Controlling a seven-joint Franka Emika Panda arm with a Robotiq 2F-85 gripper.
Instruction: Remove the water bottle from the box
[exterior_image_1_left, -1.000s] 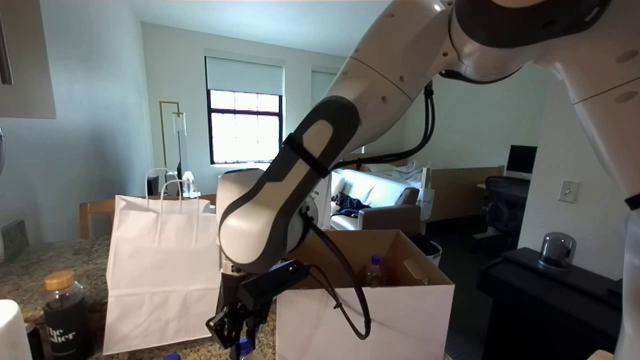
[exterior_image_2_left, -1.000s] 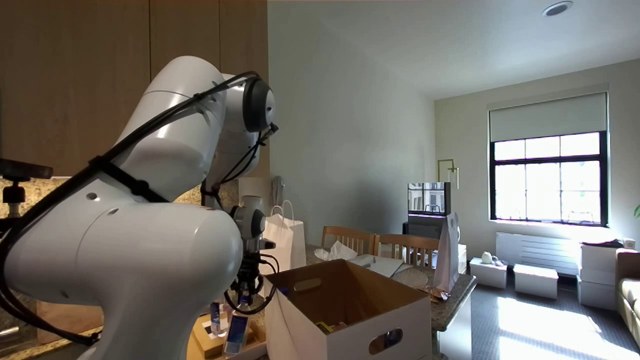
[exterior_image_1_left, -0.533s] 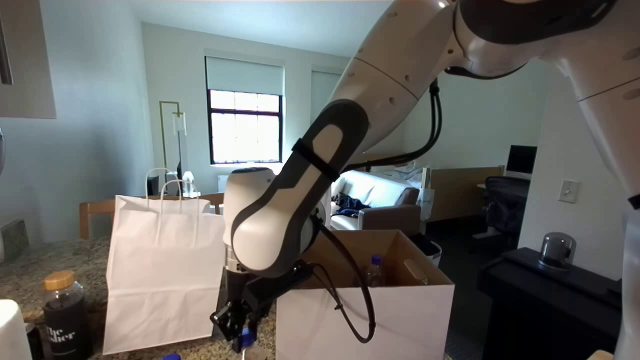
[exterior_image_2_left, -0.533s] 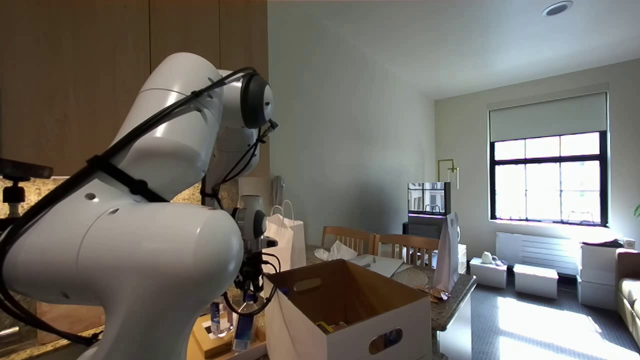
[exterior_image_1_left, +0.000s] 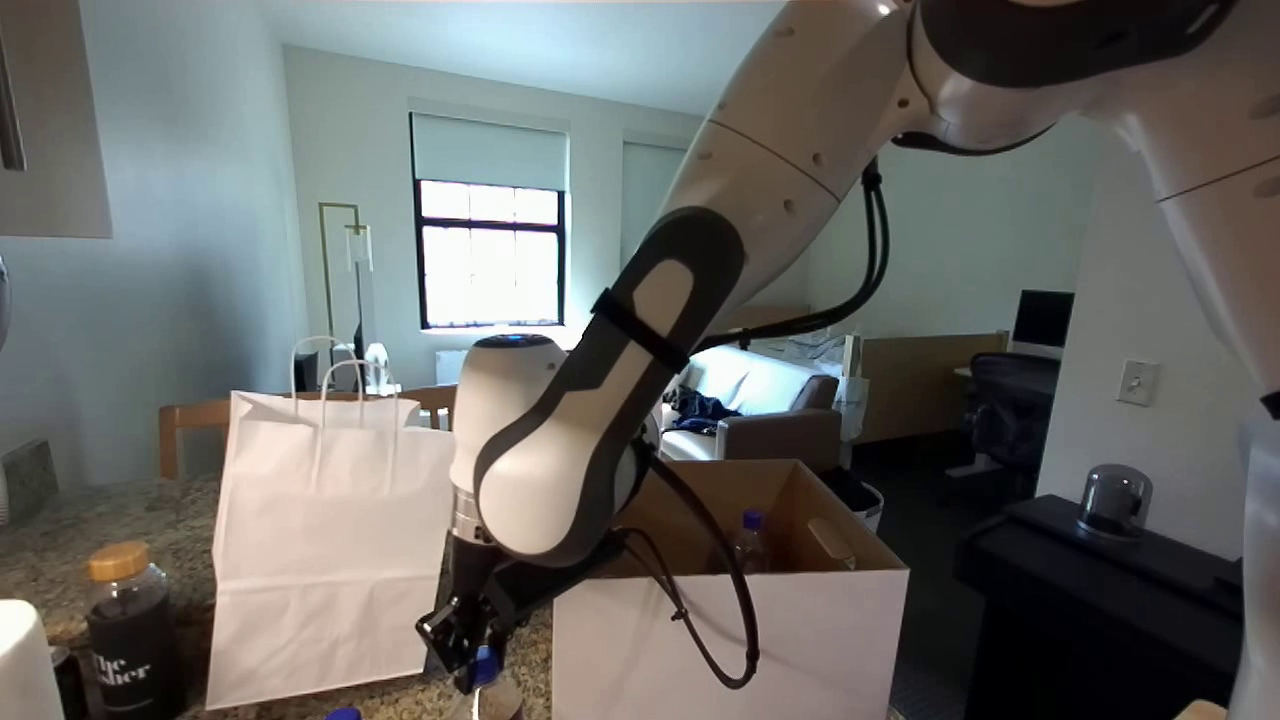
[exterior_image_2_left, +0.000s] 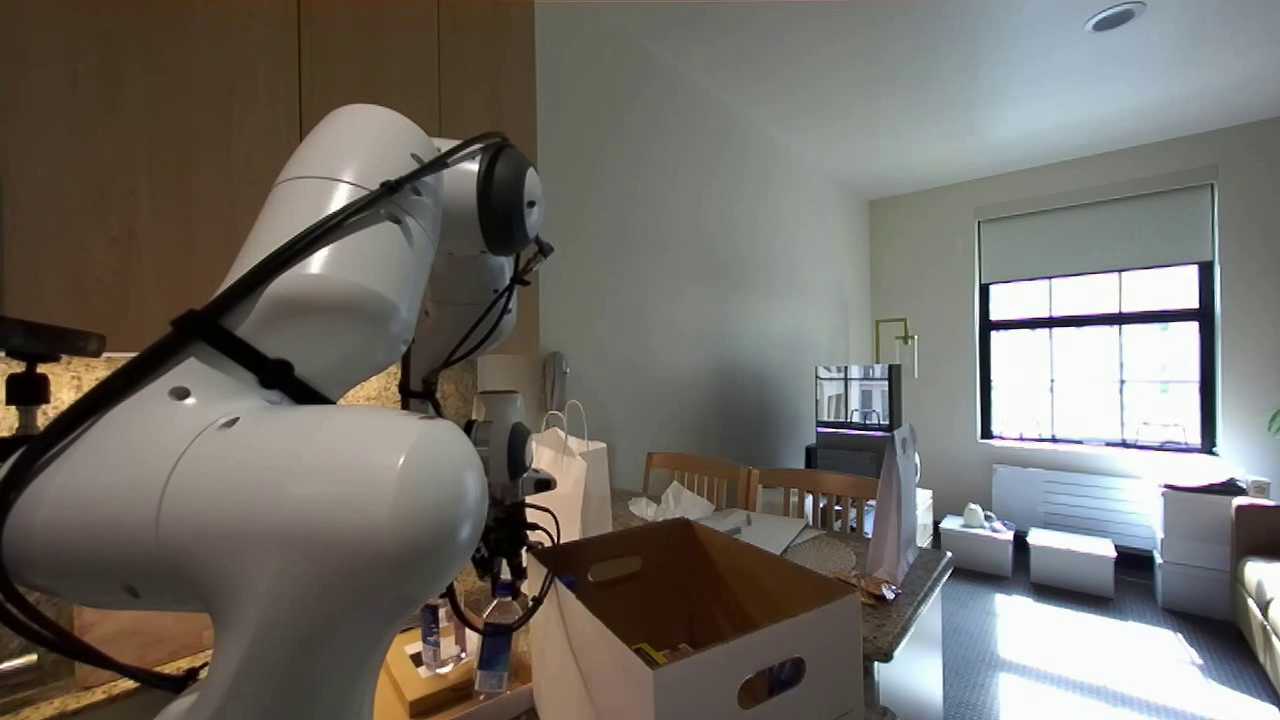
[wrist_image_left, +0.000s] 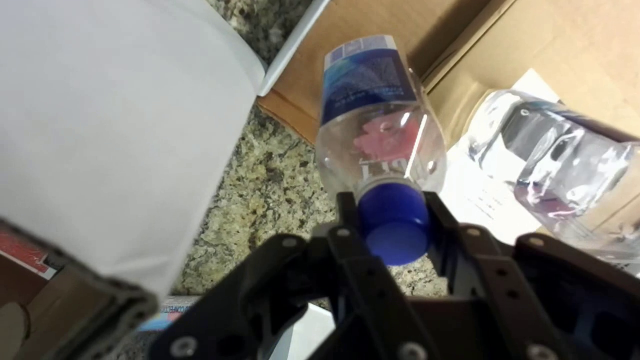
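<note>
Beyond a corner of the granite surface (exterior_image_2_left: 915, 590), a window (exterior_image_2_left: 1100, 350) is seen; the box (exterior_image_2_left: 825, 650) is cropped below; a water bottle (wrist_image_left: 380, 145) is pinched by the claw (wrist_image_left: 392, 215).

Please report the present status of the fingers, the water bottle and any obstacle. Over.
Fingers closed on blue cap. Water bottle outside large box. Possibly in the way: large box on one side, second bottle on the other.

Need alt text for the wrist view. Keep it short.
Black fingers grip a clear water bottle by its blue cap. At right, a second clear bottle, cut off by the frame's edge, is over brown cardboard; at left is the white outer wall of a box, with speckled countertop showing between.
</note>
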